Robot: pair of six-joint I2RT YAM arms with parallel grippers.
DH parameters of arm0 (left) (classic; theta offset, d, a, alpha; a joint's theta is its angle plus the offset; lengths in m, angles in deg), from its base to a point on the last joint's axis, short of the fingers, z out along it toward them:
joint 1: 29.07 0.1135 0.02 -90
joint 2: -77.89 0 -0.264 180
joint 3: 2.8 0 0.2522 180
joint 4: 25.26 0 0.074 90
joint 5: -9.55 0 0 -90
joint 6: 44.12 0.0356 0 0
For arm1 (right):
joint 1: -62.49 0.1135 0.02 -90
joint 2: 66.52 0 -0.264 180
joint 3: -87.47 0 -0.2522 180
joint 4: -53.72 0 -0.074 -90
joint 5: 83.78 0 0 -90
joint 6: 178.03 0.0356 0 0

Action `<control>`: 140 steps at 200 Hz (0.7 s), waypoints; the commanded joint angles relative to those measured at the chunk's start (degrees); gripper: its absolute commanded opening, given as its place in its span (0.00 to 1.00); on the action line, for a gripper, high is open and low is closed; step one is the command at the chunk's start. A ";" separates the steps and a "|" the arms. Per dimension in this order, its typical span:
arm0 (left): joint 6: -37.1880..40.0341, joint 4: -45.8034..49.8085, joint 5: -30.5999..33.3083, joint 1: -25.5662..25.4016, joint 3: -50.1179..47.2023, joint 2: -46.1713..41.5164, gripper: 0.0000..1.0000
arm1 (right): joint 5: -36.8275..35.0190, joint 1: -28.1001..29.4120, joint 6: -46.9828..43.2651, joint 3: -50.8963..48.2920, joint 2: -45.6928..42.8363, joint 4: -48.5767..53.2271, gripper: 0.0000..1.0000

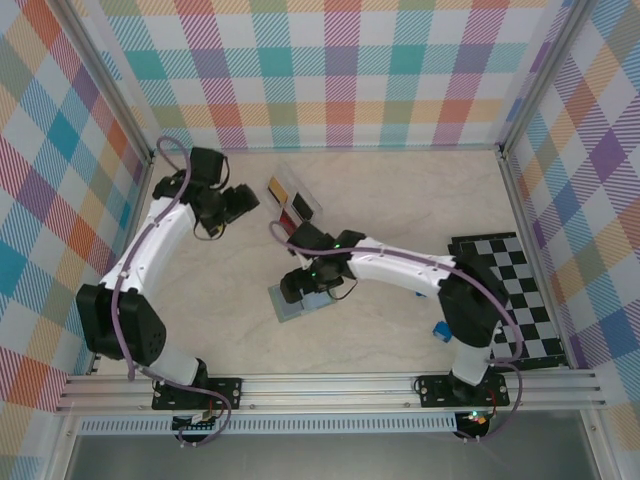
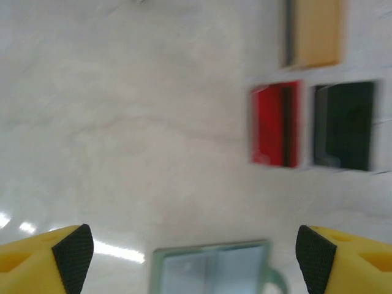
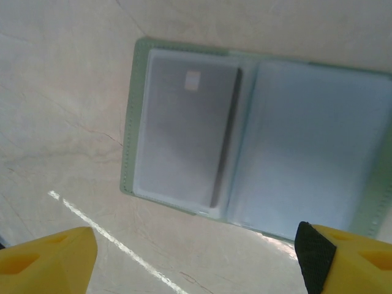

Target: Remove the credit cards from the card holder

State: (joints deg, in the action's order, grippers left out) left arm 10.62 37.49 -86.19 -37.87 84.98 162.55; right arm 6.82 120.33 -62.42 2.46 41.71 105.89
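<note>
The right claw (image 3: 195, 257) hangs just above the open wallet (image 3: 130, 122), its fingers spread wide with nothing between them. Below it one grey card (image 3: 184, 135) sits tucked in a clear pocket of the wallet; the other pocket looks empty. The wallet lies flat near the middle of the table (image 1: 420, 200).

The left claw (image 2: 195, 252) is also spread wide and empty, up on the far left, apart from the wallet. Just right of it, on the table beyond the wallet, lie a tan card (image 2: 315, 33), a red card (image 2: 275, 125) and a dark card (image 2: 343, 125).

The risk, as I judge it, is that nothing pins the wallet. The grey card lies flush under its sleeve, so the fingers may pinch sleeve and card together and lift the whole wallet, or push the light wallet sliding across the smooth table.
</note>
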 commanded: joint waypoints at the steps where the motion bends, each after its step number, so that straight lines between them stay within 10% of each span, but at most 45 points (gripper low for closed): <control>1: -1.32 -2.08 -3.53 1.96 -8.23 -4.65 0.91 | -1.92 -0.15 -0.12 3.39 3.60 4.99 0.85; 93: -5.15 -7.69 -11.33 3.79 -25.82 -13.41 1.00 | -5.93 0.46 2.19 12.35 15.98 12.43 0.84; 140: -6.95 -13.62 -19.73 3.46 -31.27 -13.05 0.91 | -5.56 0.26 3.72 11.93 16.73 12.28 0.68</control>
State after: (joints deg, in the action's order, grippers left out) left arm 5.31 27.92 -99.81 -34.92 56.11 149.90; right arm 0.59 120.62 -60.17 14.57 56.20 116.63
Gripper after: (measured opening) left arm 0.940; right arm 0.712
